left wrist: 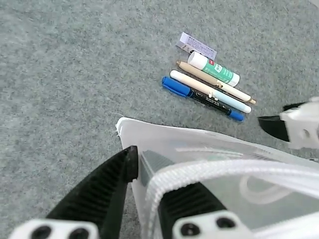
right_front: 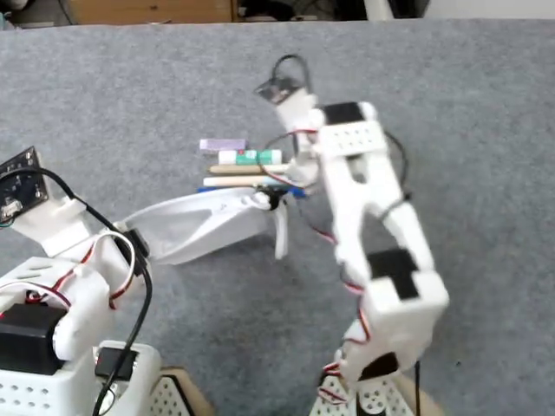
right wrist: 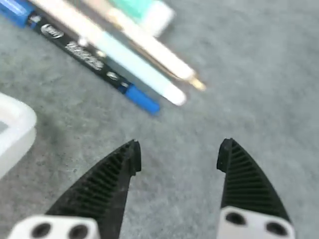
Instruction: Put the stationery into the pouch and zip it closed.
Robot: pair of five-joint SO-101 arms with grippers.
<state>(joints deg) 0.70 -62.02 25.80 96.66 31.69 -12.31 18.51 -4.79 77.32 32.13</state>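
The white see-through pouch (right_front: 204, 225) lies on the grey mat with its mouth edge (left wrist: 199, 172) lifted. My left gripper (left wrist: 141, 162) is shut on the corner of that edge, low at the left (right_front: 133, 241). Beyond the pouch lies a row of stationery: a purple eraser (left wrist: 196, 46), a green-and-white glue stick (left wrist: 214, 68), a beige pencil (left wrist: 212, 79), a cream and pale blue pen (left wrist: 209, 91) and a blue-capped black pen (left wrist: 199, 94). My right gripper (right wrist: 179, 149) hangs open over bare mat just short of the pen tips (right wrist: 142, 99), by the pouch's far end (right wrist: 15, 127).
Grey carpet-like mat (right_front: 451, 104) covers the whole table. A wooden cabinet (right_front: 147, 9) stands behind the far edge. The right arm's white body (right_front: 373, 217) stretches over the middle right. Both arm bases sit at the near edge.
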